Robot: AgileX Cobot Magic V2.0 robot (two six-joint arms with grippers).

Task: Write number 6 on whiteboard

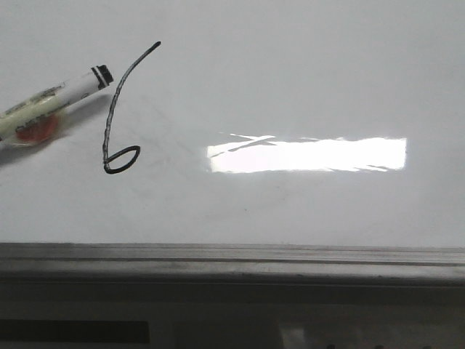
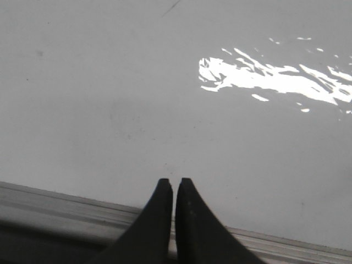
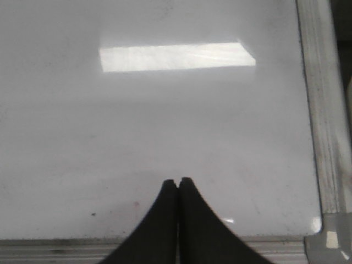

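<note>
**While both tools sit closed and empty, the 6 is already on the board**

Since the 6 (image 1: 120,116) is drawn, the task looks done or nearly so, judging from the front view. It sits on the left part of the whiteboard (image 1: 305,80), well left of the glare patch (image 1: 306,154). Long axis runs steeply: stem top up and right, small flat loop at the bottom left, clear of the rail (image 1: 232,256).

A marker (image 1: 54,102) lies just left of the stem, capped black end pointing at it, close but not touching the line. Something red-orange (image 1: 35,131) sits under its barrel; can't tell what.

Left tool (image 2: 174,187): fingertips nearly together, thin slit between them, nothing held. It hangs over the rail edge, bare board ahead. Right tool (image 3: 177,184): tips together, nothing held, near the board's right corner.

Neither wrist view shows the 6 or the marker. My read: marker lies on the left side, so the left arm is nearer for any pickup or touch-up.
</note>
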